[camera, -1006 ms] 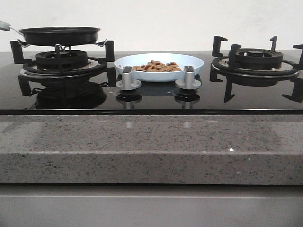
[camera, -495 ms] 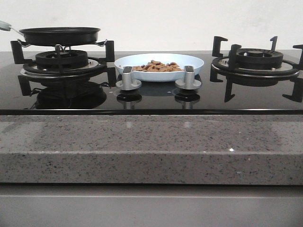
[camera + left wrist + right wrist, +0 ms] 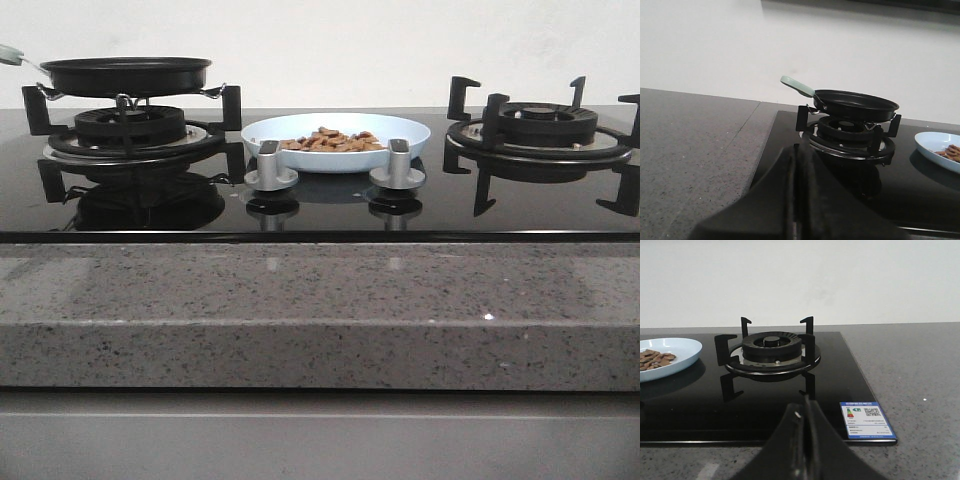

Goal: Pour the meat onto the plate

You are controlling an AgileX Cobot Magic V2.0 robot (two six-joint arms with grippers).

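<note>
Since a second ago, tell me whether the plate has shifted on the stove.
No. In the front view the plate sits just behind the two silver knobs, same as before, with the meat heaped on it.

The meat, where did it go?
In the front view the meat lies heaped on the pale blue plate, mid-stove between the two burners, just behind the two silver knobs.

Two burners [image 3: 130, 125] [image 3: 540, 120], two silver knobs [image 3: 270, 165] [image 3: 398, 165], one black frying pan [image 3: 125, 73], one plate [image 3: 336, 128] with one heap of meat [image 3: 332, 140], one label sticker [image 3: 867, 420]
</note>
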